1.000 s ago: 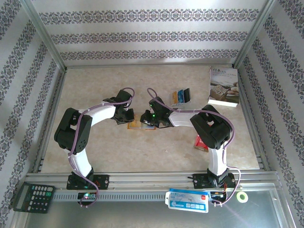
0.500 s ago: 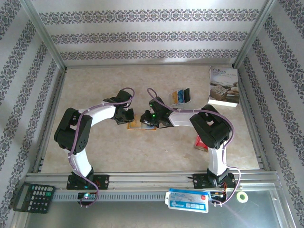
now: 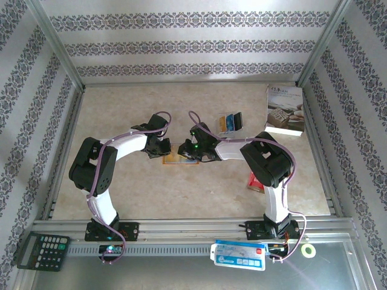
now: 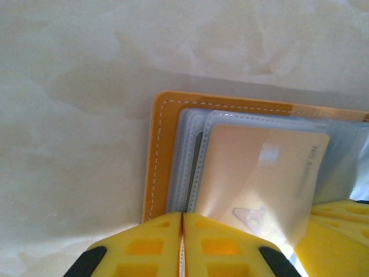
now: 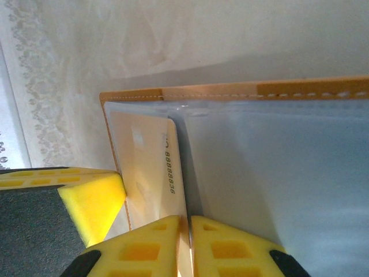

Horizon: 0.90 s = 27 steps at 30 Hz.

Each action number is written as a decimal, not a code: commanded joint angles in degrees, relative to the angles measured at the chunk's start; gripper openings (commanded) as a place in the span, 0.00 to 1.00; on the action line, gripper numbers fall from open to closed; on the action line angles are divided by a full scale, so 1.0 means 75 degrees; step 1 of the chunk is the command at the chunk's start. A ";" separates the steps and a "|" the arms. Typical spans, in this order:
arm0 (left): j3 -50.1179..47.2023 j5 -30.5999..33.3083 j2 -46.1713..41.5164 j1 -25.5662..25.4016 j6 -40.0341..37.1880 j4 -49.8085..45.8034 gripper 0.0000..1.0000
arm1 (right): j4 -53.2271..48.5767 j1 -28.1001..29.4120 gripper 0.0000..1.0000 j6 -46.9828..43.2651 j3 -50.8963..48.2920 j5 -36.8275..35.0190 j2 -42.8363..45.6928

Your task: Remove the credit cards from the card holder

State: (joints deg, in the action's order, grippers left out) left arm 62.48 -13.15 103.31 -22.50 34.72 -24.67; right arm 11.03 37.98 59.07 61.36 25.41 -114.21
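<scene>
The orange-tan card holder (image 3: 173, 160) lies open on the table between my two grippers. In the left wrist view its orange cover (image 4: 159, 150) frames grey-clear sleeves, and a pale gold credit card (image 4: 259, 173) sits in the top sleeve. My left gripper (image 4: 182, 217) is shut on the near edge of the sleeves. In the right wrist view the same card (image 5: 147, 164), with embossed digits, pokes out of the card holder (image 5: 230, 92), and my right gripper (image 5: 189, 223) is part open at the card's edge. The two grippers (image 3: 167, 150) (image 3: 185, 151) face each other over the holder.
Several cards (image 3: 231, 122) stand in a clear holder behind the right gripper. A white book (image 3: 285, 110) rests at the back right. A small red object (image 3: 255, 182) sits by the right arm. A calculator (image 3: 41, 249) lies at the front left.
The right arm's elbow has shifted slightly to the left. Both grippers stay at the card holder.
</scene>
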 commanded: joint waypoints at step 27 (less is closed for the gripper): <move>-0.0271 -0.0040 -0.1173 -0.0121 0.0078 0.0063 0.21 | -0.0274 -0.0242 0.04 -0.0604 -0.0462 -0.0489 0.0602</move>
State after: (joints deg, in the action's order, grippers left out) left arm 61.04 -11.79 97.65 -22.55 34.74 -26.09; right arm 10.55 36.47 55.96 58.85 23.44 -111.22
